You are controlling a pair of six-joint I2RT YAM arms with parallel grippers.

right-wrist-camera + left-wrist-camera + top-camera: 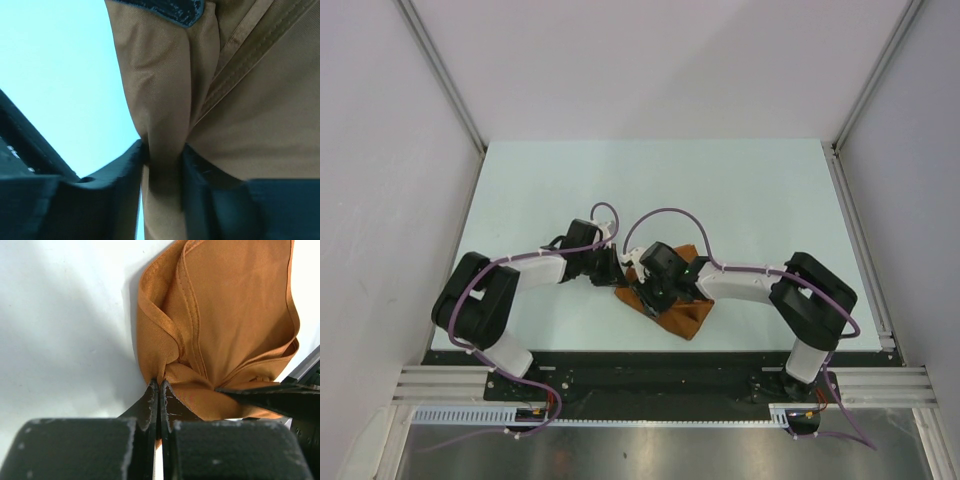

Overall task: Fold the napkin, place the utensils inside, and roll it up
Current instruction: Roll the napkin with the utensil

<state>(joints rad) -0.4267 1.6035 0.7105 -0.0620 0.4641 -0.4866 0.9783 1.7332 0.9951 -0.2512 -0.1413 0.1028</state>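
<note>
1. Now, nearest to you, your left arm (480,300) rises from 7 o'clock on the near edge and your right arm (810,300) from 5 o'clock. Both bend inward and meet near the middle.
2. Just past that edge, at about 6 o'clock on the table (740,190), lies the napkin (685,315). It is a crumpled rust-orange heap, partly hidden under the two wrists.
3. Your right gripper (164,160) reaches in from 3 o'clock. Its fingers (200,172) have closed in on a bunched upright fold of the napkin, and the cloth fills the gap and presses on both inner faces.
4. Your left gripper (158,390) sits at the heap's 10 o'clock corner. Its tips are pressed fully together, with a gathered bit of the napkin's edge pinched between them and a sliver of orange showing lower in the slit.
5. In the left wrist view the cloth fans out toward 12 o'clock, with its hemmed edge looping in soft folds. A dark finger of the other gripper comes in from 3 o'clock and touches the fabric.
6. Farther out, the pale green table runs to 12 o'clock, where grey walls (380,150) and aluminium rails (445,75) close it in.
</note>
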